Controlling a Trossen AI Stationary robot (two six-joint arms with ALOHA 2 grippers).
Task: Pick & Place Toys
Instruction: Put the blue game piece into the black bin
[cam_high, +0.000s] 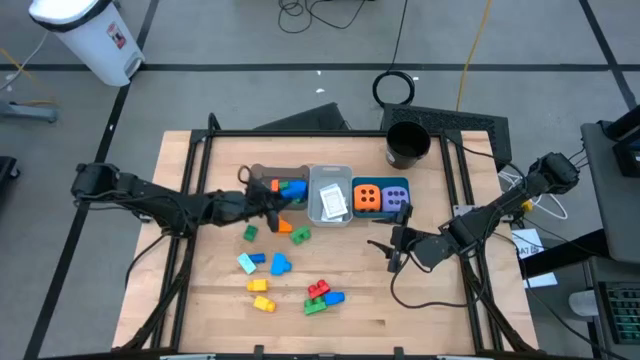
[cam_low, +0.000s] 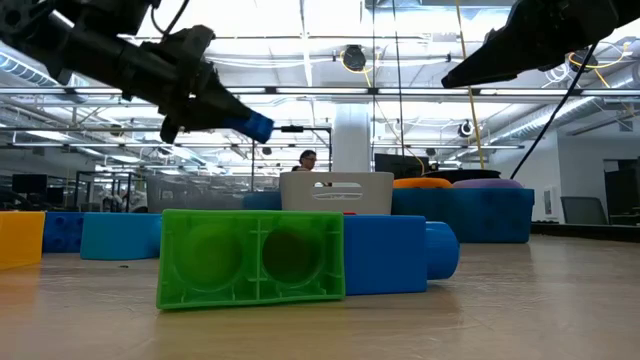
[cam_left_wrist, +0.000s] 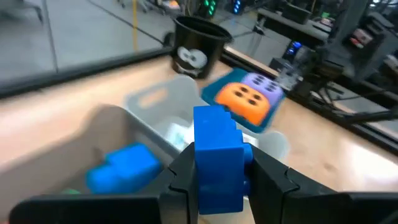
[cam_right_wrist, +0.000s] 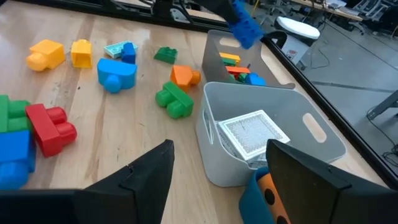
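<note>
While the left gripper (cam_left_wrist: 217, 177) hangs over the grey bin (cam_high: 268, 176), clamped on a blue brick (cam_left_wrist: 216, 155), the step in hand looks like a drop into that bin. To do it well, the arm should come lower and centre the brick between the bin's walls before the fingers part, so the brick does not bounce off the rim; it should land beside the blue brick (cam_left_wrist: 122, 168) already lying inside.

Next to the grey bin stands the clear bin (cam_high: 330, 195) with a white card (cam_right_wrist: 252, 134) in it, and beyond that the teal bin (cam_high: 398, 184) carrying the orange cube (cam_high: 366, 198) and purple cube (cam_high: 396, 198). These sit close, so a sideways swing of the left arm could knock the clear bin's wall.

A black cup (cam_high: 407, 143) stands farther back, out of the way.

The right gripper (cam_high: 392, 250) waits with fingers apart and nothing between them, near the teal bin's front.

Loose bricks remain on the table (cam_high: 430, 300): a green brick (cam_high: 300, 236), an orange one (cam_high: 283, 227), a red one (cam_right_wrist: 50, 127) and yellow ones (cam_high: 262, 295), the green and orange ones close to the drop.
</note>
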